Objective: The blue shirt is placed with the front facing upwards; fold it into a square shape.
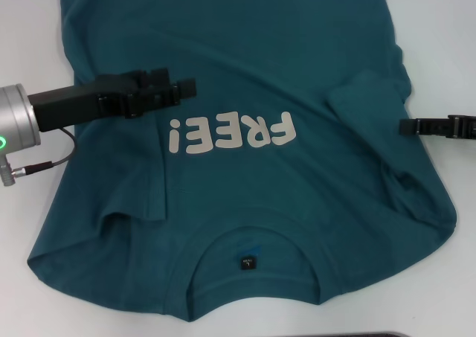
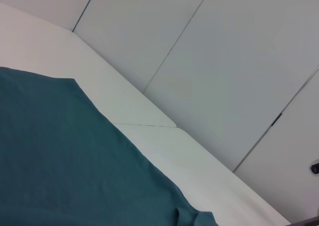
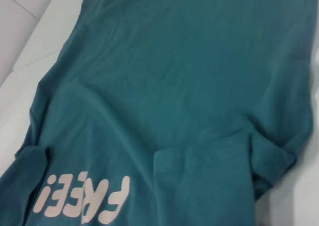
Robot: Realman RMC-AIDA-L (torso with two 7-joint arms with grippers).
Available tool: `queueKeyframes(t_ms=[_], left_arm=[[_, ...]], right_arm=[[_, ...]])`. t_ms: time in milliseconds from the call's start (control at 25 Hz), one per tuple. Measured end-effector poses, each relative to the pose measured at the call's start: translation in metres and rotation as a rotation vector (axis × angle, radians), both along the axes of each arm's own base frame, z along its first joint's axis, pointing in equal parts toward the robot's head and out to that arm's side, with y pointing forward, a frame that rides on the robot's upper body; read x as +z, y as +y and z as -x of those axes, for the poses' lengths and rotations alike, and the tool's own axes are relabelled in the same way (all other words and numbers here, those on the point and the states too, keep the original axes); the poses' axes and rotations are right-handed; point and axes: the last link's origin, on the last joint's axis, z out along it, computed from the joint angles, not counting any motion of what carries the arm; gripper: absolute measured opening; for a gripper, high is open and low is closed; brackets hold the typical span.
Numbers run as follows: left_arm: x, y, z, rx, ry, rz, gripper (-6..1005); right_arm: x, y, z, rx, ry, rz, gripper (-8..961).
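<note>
Collar (image 1: 253, 242) nearest; left gripper (image 1: 186, 88) over blue shirt (image 1: 238, 62)

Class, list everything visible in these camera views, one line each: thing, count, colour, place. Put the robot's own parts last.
blue shirt: one, dark teal-blue, spread front up across the table, collar nearest the robot, both sleeves folded inward.
"FREE!" lettering: one print, white, on the chest.
neck label: one, black, inside the collar.
table: one, white, under the shirt.
wall panels: several, pale grey, behind the table in the left wrist view.
left gripper: one, black, over the shirt's chest by the lettering.
right gripper: one, black, at the shirt's right edge beside the folded sleeve.
</note>
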Motion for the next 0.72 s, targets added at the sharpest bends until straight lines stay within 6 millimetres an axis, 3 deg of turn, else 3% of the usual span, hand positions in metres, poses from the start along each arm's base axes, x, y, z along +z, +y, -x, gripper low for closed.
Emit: queueKeyframes(t_ms=[320, 720], left_arm=[[-0.0002, -0.0010, 0.0012, -0.001, 0.003, -0.001, 814], [-0.0018, -0.0032, 0.0028, 0.004, 0.006, 0.004, 814]], right_arm=[[-0.0049, 0.0049, 0.0061, 0.011, 0.015, 0.005, 542], [-0.0046, 0.0043, 0.0064, 0.021, 0.010, 0.016, 375]])
